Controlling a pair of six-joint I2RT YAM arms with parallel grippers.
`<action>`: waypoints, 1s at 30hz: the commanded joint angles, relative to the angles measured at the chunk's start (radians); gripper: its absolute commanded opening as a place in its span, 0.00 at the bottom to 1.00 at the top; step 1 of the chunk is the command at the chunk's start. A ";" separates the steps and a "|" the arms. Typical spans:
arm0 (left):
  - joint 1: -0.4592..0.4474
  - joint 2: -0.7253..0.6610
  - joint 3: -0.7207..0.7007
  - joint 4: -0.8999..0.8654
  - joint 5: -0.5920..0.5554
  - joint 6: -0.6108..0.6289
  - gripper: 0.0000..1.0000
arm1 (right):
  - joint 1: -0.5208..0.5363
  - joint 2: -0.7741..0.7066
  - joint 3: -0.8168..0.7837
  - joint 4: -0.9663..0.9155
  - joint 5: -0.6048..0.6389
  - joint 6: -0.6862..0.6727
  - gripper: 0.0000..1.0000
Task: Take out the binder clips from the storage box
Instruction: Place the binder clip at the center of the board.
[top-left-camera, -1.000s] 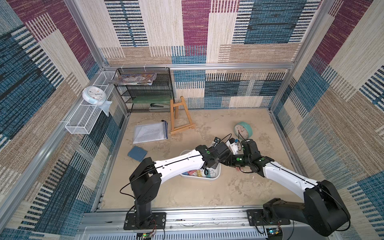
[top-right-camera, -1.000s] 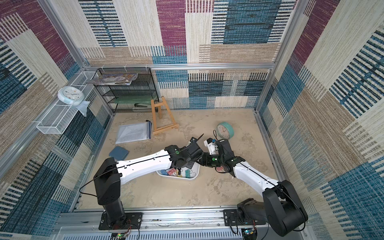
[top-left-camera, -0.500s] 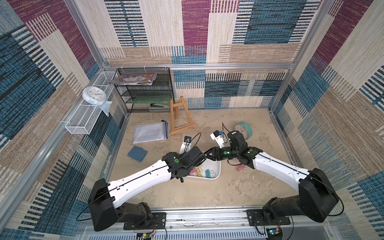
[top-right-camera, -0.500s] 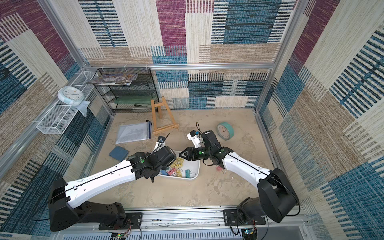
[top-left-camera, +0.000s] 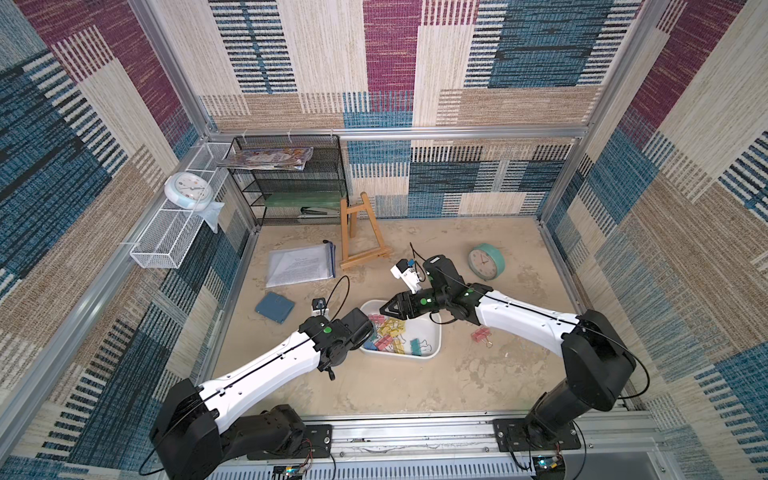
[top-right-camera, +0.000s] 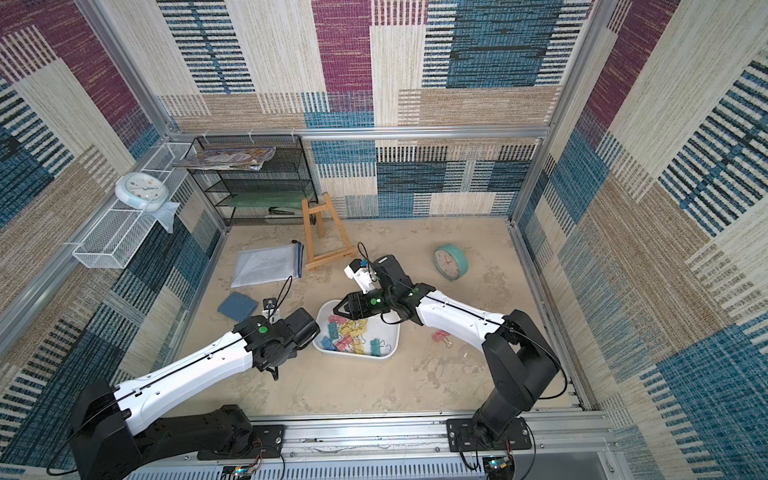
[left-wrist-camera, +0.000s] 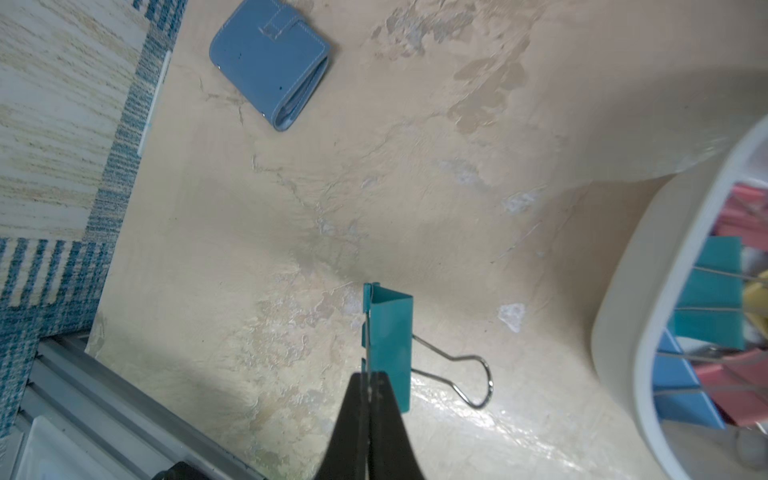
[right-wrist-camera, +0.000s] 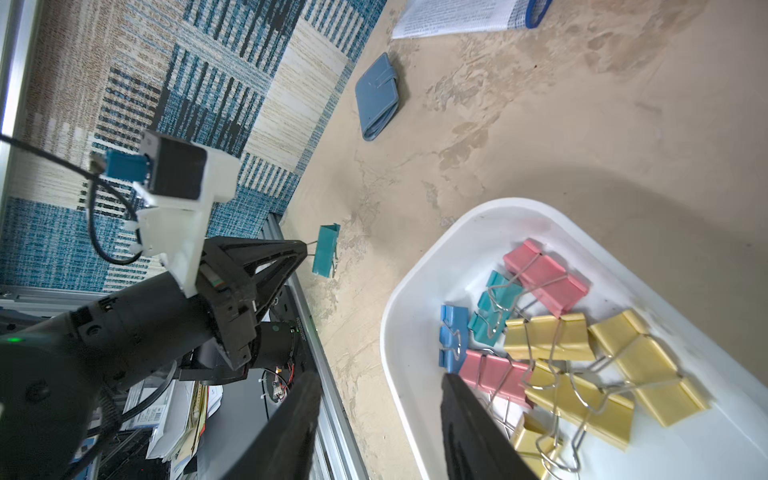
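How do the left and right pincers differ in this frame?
The left pincer is shut on the wire handle of a teal binder clip; the right pincer is open, empty. The left pincer is outside the storage box, over the table; the right pincer hovers above the binder clips inside it. Both are black.

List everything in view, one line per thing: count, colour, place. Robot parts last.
storage box: one, white, mid table
binder clips: roughly ten, pink, yellow, blue and teal, piled in the storage box
pink clip: one, on the table right of the box
teal clip: one, gripped by a wire handle, outside the box
wallet: one, blue, table's left side
document pouch: one, clear, behind the wallet
easel: one, wooden, at the back
teal clock: one, back right
white clock: one, on the wire basket
wire basket: one, white, left wall
mesh rack: one, black, back left
magazine: one, multicoloured, atop the rack
left gripper: black fingers shut on the teal clip
right gripper: black fingers open over the box
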 joint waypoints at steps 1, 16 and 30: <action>0.025 0.046 -0.013 0.031 0.051 0.000 0.00 | 0.014 0.028 0.015 -0.001 -0.009 -0.008 0.51; 0.130 0.266 -0.035 0.219 0.099 0.118 0.00 | 0.022 0.065 0.000 0.019 0.018 0.004 0.51; 0.139 0.220 0.063 0.151 0.132 0.189 0.28 | 0.009 -0.004 -0.023 -0.025 0.145 -0.037 0.51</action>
